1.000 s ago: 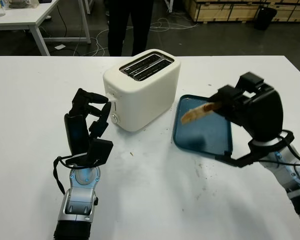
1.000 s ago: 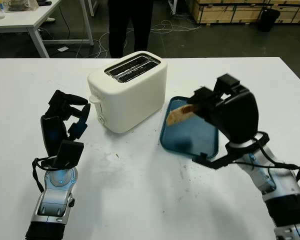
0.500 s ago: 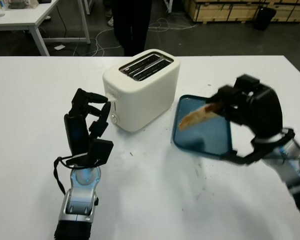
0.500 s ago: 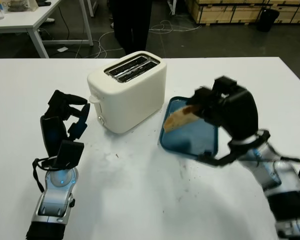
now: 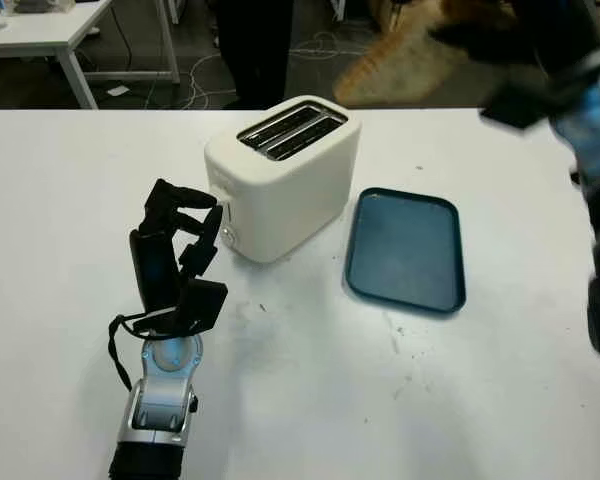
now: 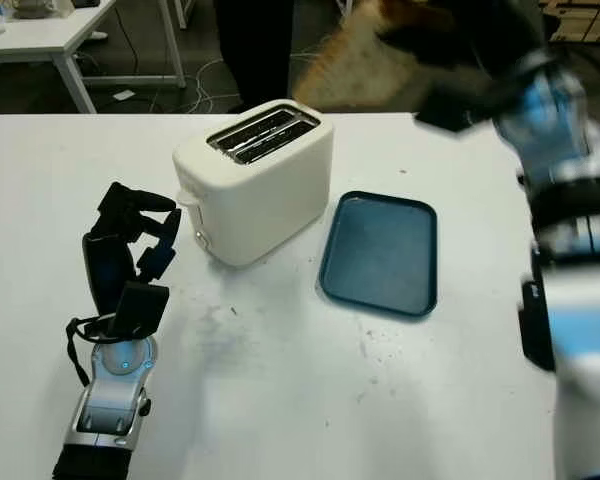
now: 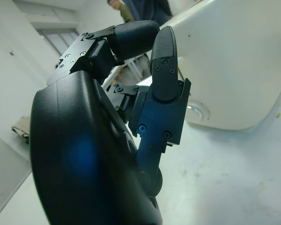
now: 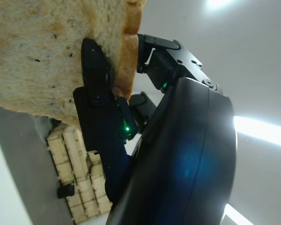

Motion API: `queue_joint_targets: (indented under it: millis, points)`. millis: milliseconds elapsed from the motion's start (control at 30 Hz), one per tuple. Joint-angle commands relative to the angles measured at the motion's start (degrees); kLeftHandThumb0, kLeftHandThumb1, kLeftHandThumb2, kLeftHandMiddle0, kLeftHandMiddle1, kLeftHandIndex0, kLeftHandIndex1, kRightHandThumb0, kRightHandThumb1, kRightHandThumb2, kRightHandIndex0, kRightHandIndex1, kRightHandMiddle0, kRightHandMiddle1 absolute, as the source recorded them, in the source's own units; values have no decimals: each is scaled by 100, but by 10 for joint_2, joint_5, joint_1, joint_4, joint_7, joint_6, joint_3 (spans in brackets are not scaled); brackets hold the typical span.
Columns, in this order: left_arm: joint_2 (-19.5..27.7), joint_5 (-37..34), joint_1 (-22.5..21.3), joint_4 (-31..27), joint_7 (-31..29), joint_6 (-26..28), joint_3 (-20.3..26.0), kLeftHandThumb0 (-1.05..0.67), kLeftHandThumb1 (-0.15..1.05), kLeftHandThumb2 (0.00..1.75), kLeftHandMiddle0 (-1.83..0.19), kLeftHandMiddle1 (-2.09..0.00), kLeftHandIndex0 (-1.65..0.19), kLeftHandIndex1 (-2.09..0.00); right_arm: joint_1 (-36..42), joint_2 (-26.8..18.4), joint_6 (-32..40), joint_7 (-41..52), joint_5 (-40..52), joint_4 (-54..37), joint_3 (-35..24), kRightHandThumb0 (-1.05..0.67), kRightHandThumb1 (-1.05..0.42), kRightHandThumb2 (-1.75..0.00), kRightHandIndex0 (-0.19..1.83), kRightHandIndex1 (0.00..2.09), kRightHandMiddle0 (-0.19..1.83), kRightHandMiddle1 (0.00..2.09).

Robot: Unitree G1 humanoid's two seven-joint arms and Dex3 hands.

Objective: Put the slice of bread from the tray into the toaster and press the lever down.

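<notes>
High to the right of the toaster (image 5: 285, 175), the right hand (image 5: 510, 30) grips the slice of bread (image 5: 395, 65) by one edge. The bread may tilt and miss the slot, or strike the rim and slip out. Beside the toaster the left hand (image 5: 175, 255) is curled on nothing, over the bench (image 5: 310, 390). The tray (image 5: 405, 250) holds nothing.
</notes>
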Motion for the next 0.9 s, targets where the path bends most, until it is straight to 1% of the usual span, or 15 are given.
queue_joint_targets:
  millis: [0, 33, 67, 133, 233, 267, 333, 367, 400, 433, 467, 533, 667, 767, 867]
  points:
    - [-2, 6, 2, 4, 3, -4, -2, -49, 92, 31, -59, -175, -47, -149, -39, 15, 22, -15, -22, 29, 20, -60, -92, -48, 107, 175, 91, 150]
    - [-1, 6, 1, 7, 4, -9, -3, -49, 92, 31, -59, -175, -47, -149, -52, 23, 30, -23, -32, 39, 31, -61, -92, -50, 109, 175, 89, 162]
    - [0, 7, 1, 7, 5, -9, -3, -48, 92, 31, -60, -175, -47, -150, -61, 30, 35, -31, -40, 47, 41, -62, -92, -53, 112, 175, 90, 169]
    - [-1, 10, 2, 2, 6, -2, -4, -49, 92, 32, -60, -175, -47, -151, -76, 43, 50, -43, -58, 59, 60, -62, -92, -56, 114, 175, 91, 173]
    - [-2, 11, 3, -3, 7, 7, -4, -50, 92, 31, -59, -175, -47, -151, -90, 61, 65, -56, -75, 72, 83, -60, -92, -55, 114, 175, 88, 174]
    - [-2, 11, 3, -4, 6, 6, -4, -50, 92, 31, -59, -175, -47, -151, -93, 66, 66, -64, -82, 75, 91, -58, -92, -52, 113, 175, 86, 169]
    - [-2, 7, 4, -5, 4, 7, -4, -50, 92, 31, -59, -175, -47, -152, -97, 77, 69, -77, -98, 83, 108, -57, -92, -50, 112, 175, 90, 150]
    - [-3, 3, 5, -4, 3, 3, -4, -49, 92, 30, -58, -175, -47, -151, -100, 82, 73, -78, -103, 87, 114, -58, -92, -49, 110, 174, 94, 137]
    - [-3, 5, 5, -4, 5, 4, -3, -49, 92, 30, -58, -175, -47, -151, -102, 88, 77, -77, -107, 90, 119, -58, -92, -49, 109, 173, 96, 133]
    - [-3, 7, 5, -6, 7, 6, -3, -49, 92, 29, -58, -175, -47, -150, -102, 94, 83, -76, -108, 93, 122, -59, -92, -49, 109, 174, 94, 142]
    - [-2, 9, 5, -6, 8, 6, -3, -49, 92, 30, -58, -175, -47, -150, -103, 100, 88, -74, -109, 95, 126, -60, -92, -50, 110, 174, 89, 161]
    - [-2, 11, 7, -8, 8, 7, -2, -48, 92, 30, -58, -175, -48, -149, -100, 109, 88, -74, -109, 98, 132, -60, -92, -51, 111, 174, 86, 172]
    - [0, 10, 8, -8, 8, 5, 0, -50, 92, 30, -59, -175, -48, -148, -93, 126, 103, -76, -118, 103, 149, -60, -92, -51, 110, 175, 83, 174]
    - [0, 8, 10, -10, 7, 5, 2, -50, 92, 31, -59, -175, -49, -148, -84, 136, 100, -74, -122, 107, 156, -58, -92, -51, 112, 175, 84, 175]
    - [0, 10, 11, -11, 10, 3, 3, -49, 92, 31, -59, -175, -48, -149, -78, 140, 99, -86, -134, 109, 171, -58, -92, -52, 111, 175, 80, 175]
